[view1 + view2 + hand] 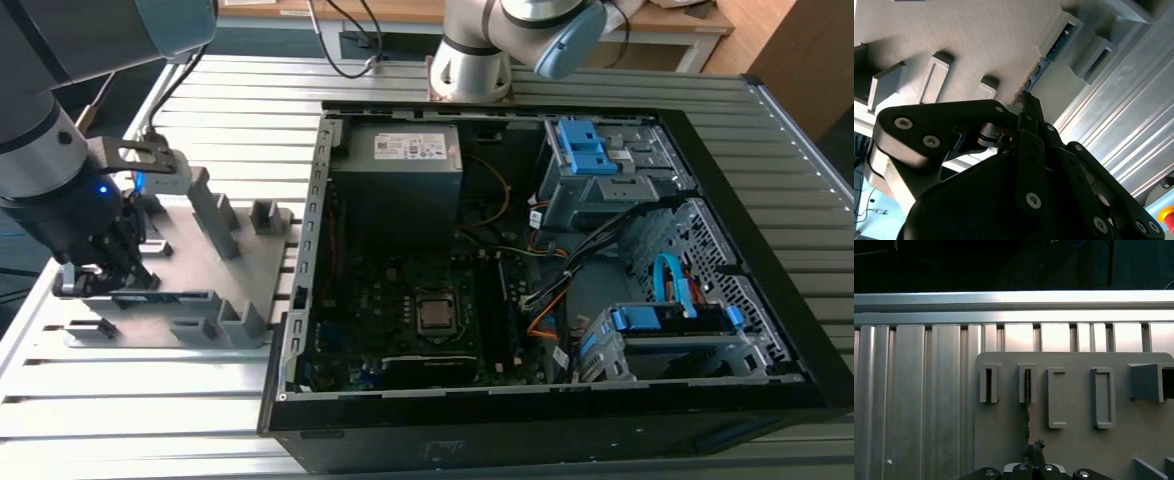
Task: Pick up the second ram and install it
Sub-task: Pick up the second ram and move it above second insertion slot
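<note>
Now | hand [1028,99] narrow, pinching second ram [1027,405] edge-on | ram's far end in grey fixture [200,295] slot

Grey arm [51,140] with black, screw-studded claw [1026,100].

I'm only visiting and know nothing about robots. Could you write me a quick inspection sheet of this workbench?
Surface: slatted metal table, carrying a grey fixture plate and an open computer case.
Job's things: memory stick standing on edge on the plate, both ends in slotted blocks.
Clutter: nothing seen.
Grippers: gripper low over the plate, at the memory stick's middle.
Cables: orange cable and blue cable inside the case.
Surroundings: another robot arm beyond the case.
</note>
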{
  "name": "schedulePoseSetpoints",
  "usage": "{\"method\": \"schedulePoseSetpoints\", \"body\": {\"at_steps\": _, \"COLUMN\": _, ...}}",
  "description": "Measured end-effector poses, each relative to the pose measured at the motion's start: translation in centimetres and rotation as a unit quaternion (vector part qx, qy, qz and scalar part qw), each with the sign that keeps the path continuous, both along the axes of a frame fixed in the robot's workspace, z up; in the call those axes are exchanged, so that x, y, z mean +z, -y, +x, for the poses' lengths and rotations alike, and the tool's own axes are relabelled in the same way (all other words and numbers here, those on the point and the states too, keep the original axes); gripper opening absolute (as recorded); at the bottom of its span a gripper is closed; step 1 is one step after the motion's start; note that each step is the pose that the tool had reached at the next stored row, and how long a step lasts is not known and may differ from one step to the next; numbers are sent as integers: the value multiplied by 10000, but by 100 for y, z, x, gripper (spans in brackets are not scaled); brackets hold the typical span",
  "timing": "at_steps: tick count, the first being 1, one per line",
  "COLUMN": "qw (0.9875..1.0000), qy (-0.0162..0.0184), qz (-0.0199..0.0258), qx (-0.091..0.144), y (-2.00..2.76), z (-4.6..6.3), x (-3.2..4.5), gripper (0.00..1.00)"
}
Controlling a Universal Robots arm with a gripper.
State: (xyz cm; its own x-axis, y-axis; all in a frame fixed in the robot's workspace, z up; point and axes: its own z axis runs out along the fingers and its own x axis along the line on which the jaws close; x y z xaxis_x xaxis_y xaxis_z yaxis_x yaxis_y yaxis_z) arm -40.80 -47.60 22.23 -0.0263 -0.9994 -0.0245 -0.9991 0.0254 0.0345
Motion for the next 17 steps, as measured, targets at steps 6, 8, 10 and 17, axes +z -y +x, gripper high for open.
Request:
{"method": "schedulePoseSetpoints", "body": {"at_steps": 6, "qw": 10000, "qy": 0, "qz": 0, "qx": 7, "y": 0, "z": 0, "x": 0, "gripper": 10}}
{"method": "schedulePoseSetpoints", "body": {"at_steps": 8, "qw": 10000, "qy": 0, "qz": 0, "qx": 8, "y": 0, "z": 0, "x": 0, "gripper": 10}}
{"method": "schedulePoseSetpoints", "body": {"at_steps": 10, "qw": 10000, "qy": 0, "qz": 0, "qx": 9, "y": 0, "z": 0, "x": 0, "gripper": 10}}
{"method": "schedulePoseSetpoints", "body": {"at_steps": 17, "qw": 10000, "qy": 0, "qz": 0, "qx": 13, "y": 0, "z": 0, "x": 0, "gripper": 29}}
